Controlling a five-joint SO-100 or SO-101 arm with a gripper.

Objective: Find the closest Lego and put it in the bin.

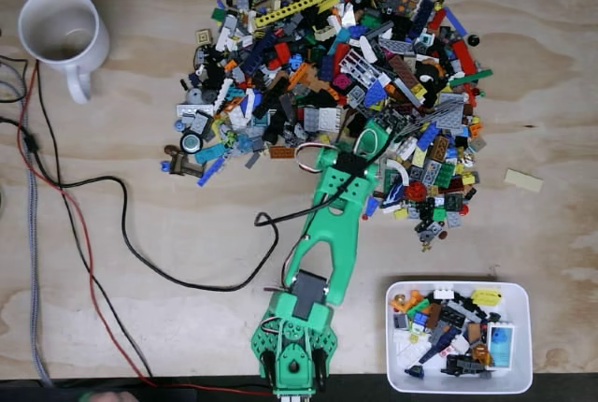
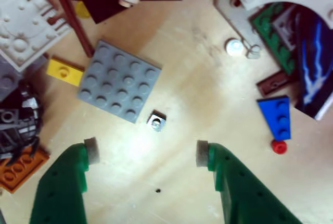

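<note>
claw: green two-finger gripper (image 2: 145, 152) part open, empty
target: probably tiny grey square stud piece (image 2: 156, 121), 12 o'clock
risk: finger snags grey square studded plate (image 2: 119, 79), 11 o'clock

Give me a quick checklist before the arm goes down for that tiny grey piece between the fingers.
1. Claw open: ok.
2. Tiny grey piece lined up between the fingers: ok, just ahead of them.
3. Room beside it: not ok, the grey plate sits almost against it.
4. Claw holding nothing: ok.
5. Bin has room: ok, partly filled.
6. Cable out of the way: cannot tell.
</note>
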